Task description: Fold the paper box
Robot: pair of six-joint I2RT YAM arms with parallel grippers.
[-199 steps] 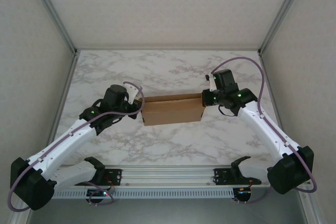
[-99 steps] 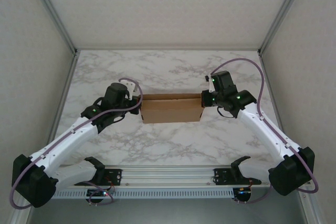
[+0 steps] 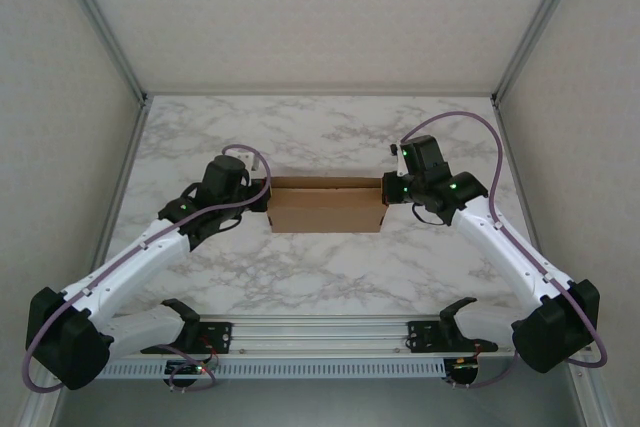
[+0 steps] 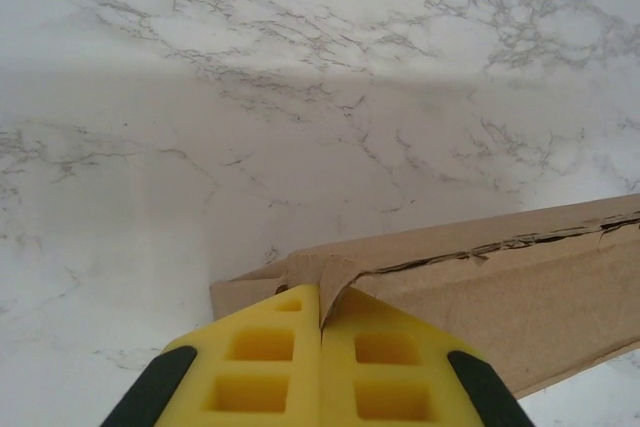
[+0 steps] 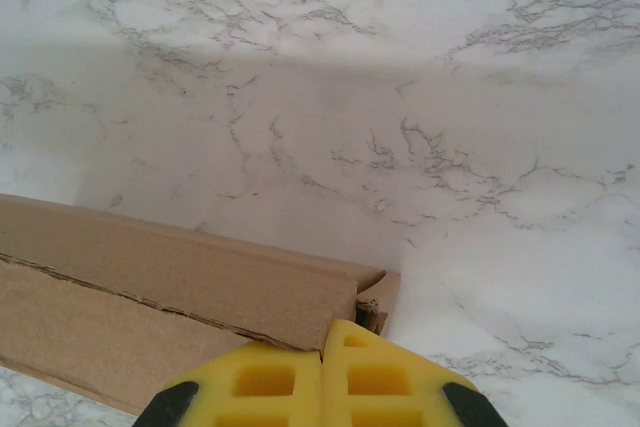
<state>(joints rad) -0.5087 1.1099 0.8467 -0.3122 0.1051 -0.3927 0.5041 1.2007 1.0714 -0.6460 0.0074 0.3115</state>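
Note:
The paper box [image 3: 325, 207], plain brown cardboard folded into a shallow oblong, is held up over the middle of the marble table [image 3: 320, 137]. My left gripper [image 3: 266, 197] is at its left end. In the left wrist view the yellow fingers [image 4: 260, 347] of that gripper [image 4: 322, 292] are shut, with a cardboard corner flap of the box [image 4: 520, 287] pinched in the seam. My right gripper [image 3: 386, 190] is at the right end. In the right wrist view this gripper [image 5: 325, 325] is shut on the edge of a side wall of the box [image 5: 150, 277].
White enclosure walls with metal posts [image 3: 120, 57] close the table on three sides. An aluminium rail [image 3: 320, 332] with two black brackets [image 3: 185, 315] runs along the near edge. Open marble lies behind and in front of the box.
The left arm has moved a little away from the near edge and in against the box's left end. The box has straightened and shifted slightly toward the back. The right gripper has barely moved.

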